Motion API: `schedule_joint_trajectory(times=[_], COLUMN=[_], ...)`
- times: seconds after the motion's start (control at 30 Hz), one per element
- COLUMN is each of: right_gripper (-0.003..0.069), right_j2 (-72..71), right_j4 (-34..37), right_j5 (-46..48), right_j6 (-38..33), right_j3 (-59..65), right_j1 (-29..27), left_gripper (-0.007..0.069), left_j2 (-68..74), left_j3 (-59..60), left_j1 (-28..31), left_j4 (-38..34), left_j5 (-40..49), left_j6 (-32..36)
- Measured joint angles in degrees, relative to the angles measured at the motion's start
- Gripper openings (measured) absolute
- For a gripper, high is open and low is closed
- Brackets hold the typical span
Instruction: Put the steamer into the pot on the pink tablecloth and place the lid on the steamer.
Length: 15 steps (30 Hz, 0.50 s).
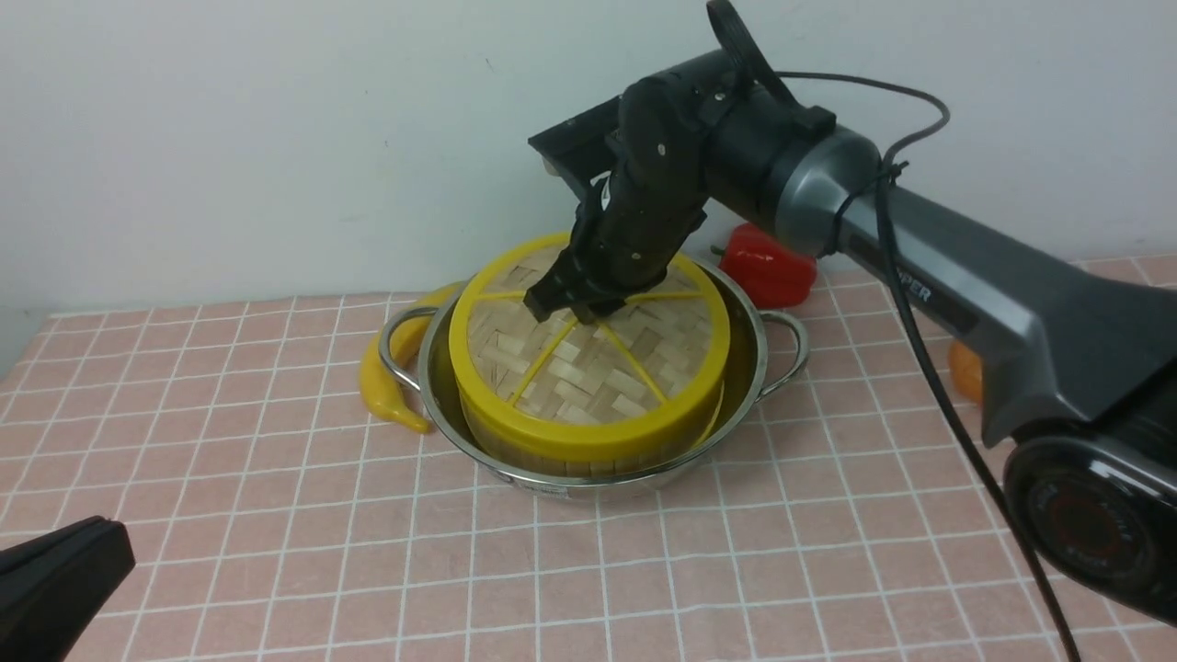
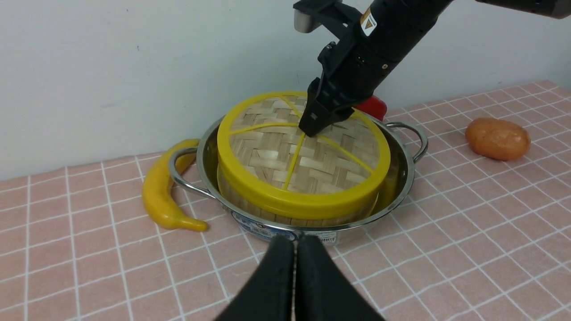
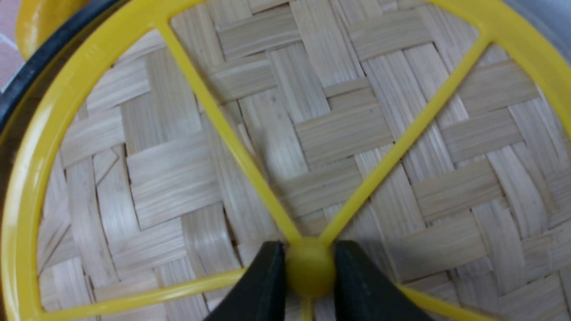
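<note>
From the front, the steamer [image 1: 515,457] sits inside the pot [image 1: 756,354] with the lid [image 1: 588,377] on top of it. The right gripper [image 1: 575,308] comes down onto the lid's middle. The lid looks seated, though its far edge is hidden behind the arm. I reckon the risk is in letting go: if a finger drags on the hub as the gripper rises, the lid could lift, skew, or tip the steamer against the pot wall. From the left wrist, the left gripper [image 2: 295,249] hangs in front of the pot, fingers pressed together and empty. The pot rests on the pink tablecloth [image 2: 446,249], which lies flat. A banana [image 2: 163,191] touches the pot's left handle, a red pepper [image 2: 372,107] peeks out behind the pot, and an orange lump [image 2: 497,138] lies well to the pot's right. A plain pale wall [image 2: 134,67] stands close behind. From the right wrist, both fingers [image 3: 258,285] sit tight against the hub, seemingly clamped.
</note>
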Motion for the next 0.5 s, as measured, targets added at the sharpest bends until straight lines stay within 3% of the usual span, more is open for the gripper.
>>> schedule_joint_trajectory(times=[0.2, 0.5], right_gripper=[0.0318, 0.0345], right_j2=[-4.1, -26.5], right_j4=[0.3, -7.0], right_j5=[2.4, 2.0], right_j6=[0.0, 0.1], right_j3=[0.8, 1.0], right_j1=[0.0, -0.1], left_gripper=[0.0012, 0.0012], left_j2=[0.0, 0.0], left_j3=[0.0, 0.0], left_j1=[0.0, 0.0], left_j4=[0.0, 6.0], left_j5=[-0.2, -5.6], left_j6=[0.0, 0.1])
